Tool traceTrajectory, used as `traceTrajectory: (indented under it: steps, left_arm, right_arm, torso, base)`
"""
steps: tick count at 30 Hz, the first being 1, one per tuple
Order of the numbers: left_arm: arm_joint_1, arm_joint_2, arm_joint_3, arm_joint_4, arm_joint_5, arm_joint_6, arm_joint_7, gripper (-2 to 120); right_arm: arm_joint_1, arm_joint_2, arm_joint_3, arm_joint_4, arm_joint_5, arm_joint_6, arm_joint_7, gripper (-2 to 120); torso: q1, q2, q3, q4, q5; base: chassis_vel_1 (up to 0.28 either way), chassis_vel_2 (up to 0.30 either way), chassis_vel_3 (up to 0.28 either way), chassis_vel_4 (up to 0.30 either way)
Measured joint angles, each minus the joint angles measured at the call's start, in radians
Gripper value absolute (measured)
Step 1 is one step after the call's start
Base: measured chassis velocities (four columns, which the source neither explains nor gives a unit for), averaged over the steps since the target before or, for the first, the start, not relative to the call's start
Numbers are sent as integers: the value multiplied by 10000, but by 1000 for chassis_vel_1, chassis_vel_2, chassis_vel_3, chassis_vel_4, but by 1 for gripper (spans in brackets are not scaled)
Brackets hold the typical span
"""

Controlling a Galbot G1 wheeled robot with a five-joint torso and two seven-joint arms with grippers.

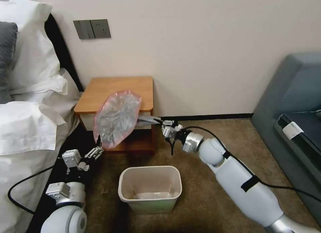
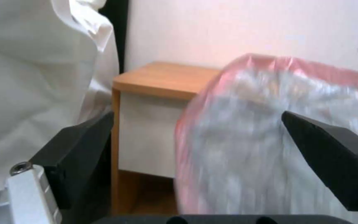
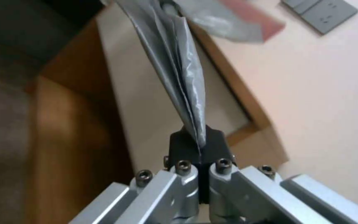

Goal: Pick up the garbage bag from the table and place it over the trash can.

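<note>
White bedding and pillows fill the far left, cut off by the frame edge, with a dark headboard strip behind them. Low at the left the left gripper points forward, its black fingers spread wide with nothing between them; in the left wrist view one fingertip overlaps the lower part of the garbage bag, though whether it touches the plastic is hard to tell. The bag hangs in the air in front of the table, a puffed oval of thin crinkly plastic, silvery-grey in the middle with a pink rim, and it hides part of the table's front edge and white drawer front. The table is smooth orange-brown wood with rounded corners (its lower shelf sits partly behind the bag). Below, on the brown carpet, stands the trash can, a rounded cream-white plastic box with a pale green base; something pale lies in its bottom, too dim to make out. To the right the right gripper is clamped tight on a folded grey tail of the bag, the pleated plastic pinched between its black pads. A grey sofa is cut off at the far right.
</note>
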State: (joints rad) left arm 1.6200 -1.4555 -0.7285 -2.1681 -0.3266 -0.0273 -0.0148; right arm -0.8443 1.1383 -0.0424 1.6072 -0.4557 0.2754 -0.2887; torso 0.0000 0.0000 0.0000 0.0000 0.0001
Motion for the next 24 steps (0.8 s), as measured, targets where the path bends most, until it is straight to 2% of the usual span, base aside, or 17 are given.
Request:
traceTrajectory:
  steps: [7, 24]
  left_arm:
    - [17, 0, 5, -35, -123, 18, -15, 100]
    - [-1, -7, 169, 222, -49, 33, -18, 100]
  right_arm:
    - [-1421, -643, -212, 1155, -29, -44, -80, 0]
    - [-2839, -1496, -86, 1922, -345, 265, -245, 0]
  torso:
    - [0, 0, -1, -1, -1]
    - [0, 0, 0, 0, -1]
  base:
    - [0, 0, 0, 0]
    - [0, 0, 0, 0]
